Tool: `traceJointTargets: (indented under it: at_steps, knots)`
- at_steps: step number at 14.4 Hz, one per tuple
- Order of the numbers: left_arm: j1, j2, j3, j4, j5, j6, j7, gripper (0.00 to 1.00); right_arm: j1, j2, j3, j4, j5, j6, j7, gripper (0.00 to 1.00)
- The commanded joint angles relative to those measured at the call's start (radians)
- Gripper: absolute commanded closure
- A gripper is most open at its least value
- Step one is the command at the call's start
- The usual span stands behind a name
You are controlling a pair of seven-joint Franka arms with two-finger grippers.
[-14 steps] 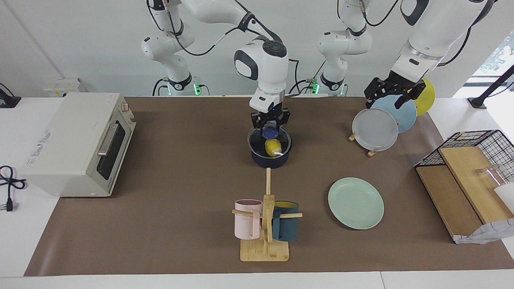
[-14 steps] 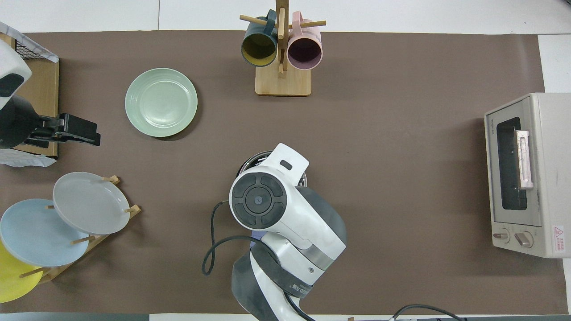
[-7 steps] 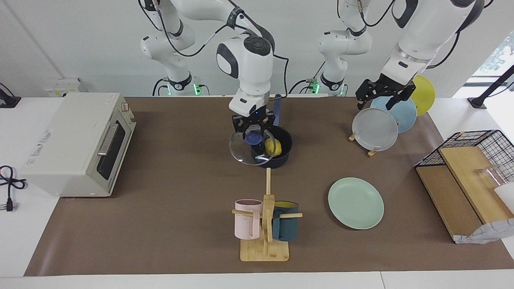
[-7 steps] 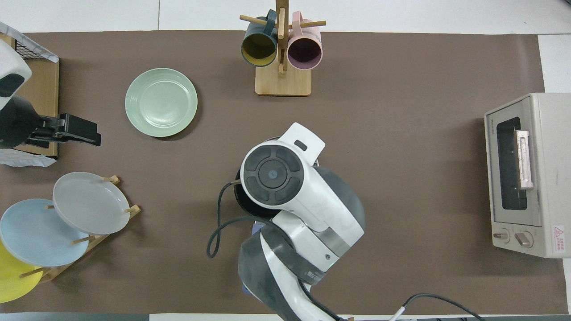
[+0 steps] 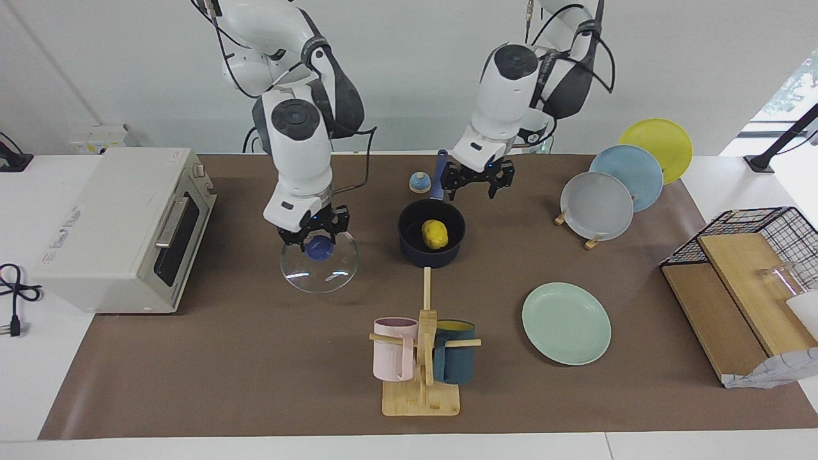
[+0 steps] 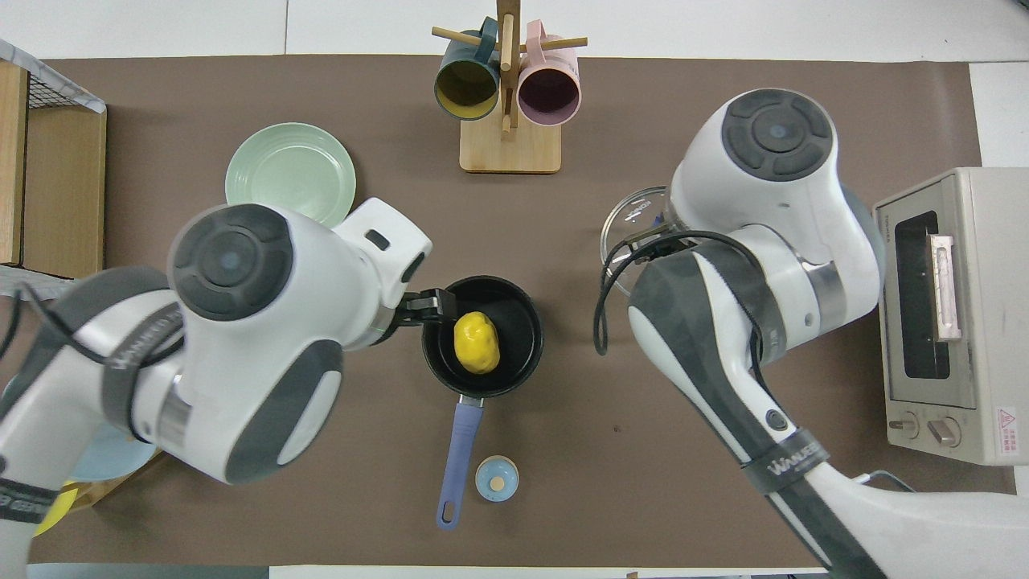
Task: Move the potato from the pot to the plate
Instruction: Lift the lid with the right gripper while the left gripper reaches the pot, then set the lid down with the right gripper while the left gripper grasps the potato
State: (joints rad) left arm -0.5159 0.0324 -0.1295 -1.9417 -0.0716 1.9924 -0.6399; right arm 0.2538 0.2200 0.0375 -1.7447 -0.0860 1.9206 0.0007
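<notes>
The right hand (image 5: 314, 235) hangs low, holding the glass lid, while the left hand (image 5: 477, 181) hovers raised with fingers spread.

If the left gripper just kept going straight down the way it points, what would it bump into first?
Probably the pot: the left gripper points down by its rim, beside the handle. The potato lies further in. Depth is hard to judge.

I see a white table (image 5: 25, 383) covered by a brown mat (image 5: 255, 358). On the mat stand the pot (image 5: 429, 252), the green plate (image 5: 566, 323), a wooden mug stand (image 5: 421, 396), a plate rack (image 5: 591, 241) and a small blue knob (image 5: 419, 183) beside the pot handle. A toaster oven (image 5: 121, 227) sits at the right arm's end, a wire basket (image 5: 754, 255) at the left arm's end.
</notes>
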Motion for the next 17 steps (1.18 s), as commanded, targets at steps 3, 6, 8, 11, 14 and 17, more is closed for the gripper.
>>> traceJointTargets:
  at_steps: [3, 6, 8, 11, 14, 17]
  knots:
    - [-0.096, 0.063, 0.022, -0.092, 0.000, 0.204, -0.099, 0.00, -0.148, -0.109, 0.016, -0.310, -0.004, 0.306, -0.148, 1.00]
    - [-0.122, 0.116, 0.024, -0.100, 0.006, 0.261, -0.130, 0.00, -0.194, -0.140, 0.016, -0.426, 0.005, 0.408, -0.154, 1.00]
    - [-0.131, 0.141, 0.025, -0.102, 0.007, 0.270, -0.142, 0.00, -0.191, -0.140, 0.016, -0.437, 0.006, 0.410, -0.148, 1.00]
    - [-0.136, 0.158, 0.025, -0.123, 0.036, 0.334, -0.176, 0.00, -0.212, -0.131, 0.016, -0.461, 0.008, 0.423, -0.145, 1.00]
    - [-0.148, 0.184, 0.025, -0.123, 0.168, 0.330, -0.268, 0.00, -0.231, -0.128, 0.016, -0.493, 0.052, 0.445, -0.154, 0.58]
    - [-0.144, 0.202, 0.025, -0.121, 0.181, 0.339, -0.276, 0.00, -0.232, -0.120, 0.016, -0.434, 0.052, 0.408, -0.154, 0.00]
